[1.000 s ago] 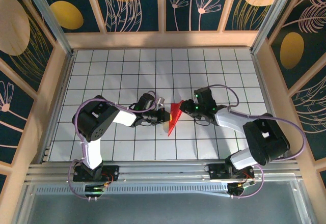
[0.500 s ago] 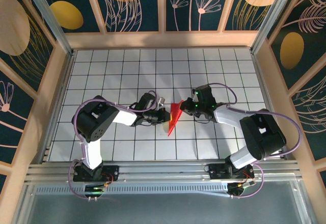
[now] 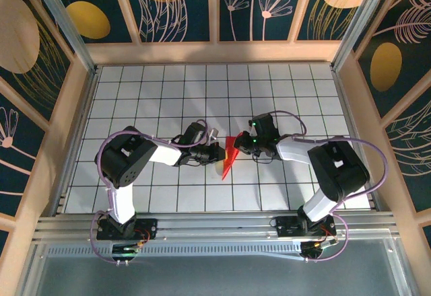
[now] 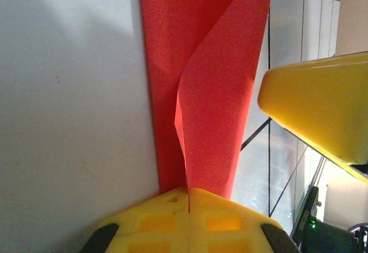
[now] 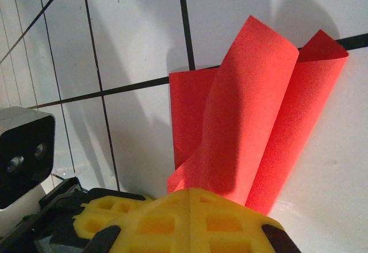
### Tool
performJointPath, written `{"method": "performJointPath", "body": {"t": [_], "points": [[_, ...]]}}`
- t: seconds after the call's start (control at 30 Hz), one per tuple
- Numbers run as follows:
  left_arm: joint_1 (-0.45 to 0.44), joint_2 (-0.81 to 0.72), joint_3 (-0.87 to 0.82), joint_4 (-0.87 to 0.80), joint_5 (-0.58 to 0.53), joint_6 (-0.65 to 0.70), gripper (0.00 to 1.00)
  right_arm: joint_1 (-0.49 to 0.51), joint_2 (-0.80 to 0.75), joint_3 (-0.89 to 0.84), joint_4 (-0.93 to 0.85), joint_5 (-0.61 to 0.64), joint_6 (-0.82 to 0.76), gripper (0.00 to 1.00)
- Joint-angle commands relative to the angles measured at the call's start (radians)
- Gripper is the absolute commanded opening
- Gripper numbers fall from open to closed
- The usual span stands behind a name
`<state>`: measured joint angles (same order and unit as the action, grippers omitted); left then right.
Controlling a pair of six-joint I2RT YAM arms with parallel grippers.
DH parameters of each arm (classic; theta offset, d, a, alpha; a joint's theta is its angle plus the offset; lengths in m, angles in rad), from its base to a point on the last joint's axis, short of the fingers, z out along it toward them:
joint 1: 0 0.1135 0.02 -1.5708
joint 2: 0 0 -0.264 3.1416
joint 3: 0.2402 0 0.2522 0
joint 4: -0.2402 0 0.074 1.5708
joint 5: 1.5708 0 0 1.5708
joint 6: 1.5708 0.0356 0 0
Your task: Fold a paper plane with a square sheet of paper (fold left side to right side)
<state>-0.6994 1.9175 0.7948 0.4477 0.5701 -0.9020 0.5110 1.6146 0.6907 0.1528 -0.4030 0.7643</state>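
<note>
Both arms reach low over the counter [image 3: 168,94], elbows out, wrists turned inward twd each other. L gripper [image 4: 188,192] and R gripper [image 5: 190,191] each pinch the folded red paper [image 3: 230,149] mid-counter btwn them, one flap curling up.

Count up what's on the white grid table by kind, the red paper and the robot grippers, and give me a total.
Red sheet of paper: 1
Yellow-fingered grippers: 2, the left gripper and the right gripper, each shut on the paper
Total: 3
</note>
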Motion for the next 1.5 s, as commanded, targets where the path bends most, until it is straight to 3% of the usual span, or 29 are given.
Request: {"method": "performJointPath", "body": {"t": [0.0,1.47], "points": [[-0.011,0.046,0.003,-0.075,-0.108,0.032,0.00,0.012,0.021,0.029,0.022,-0.010,-0.001,0.00],[-0.012,0.052,-0.023,-0.088,-0.113,0.023,0.00,0.021,0.071,-0.006,-0.024,0.032,0.018,0.00]]}}
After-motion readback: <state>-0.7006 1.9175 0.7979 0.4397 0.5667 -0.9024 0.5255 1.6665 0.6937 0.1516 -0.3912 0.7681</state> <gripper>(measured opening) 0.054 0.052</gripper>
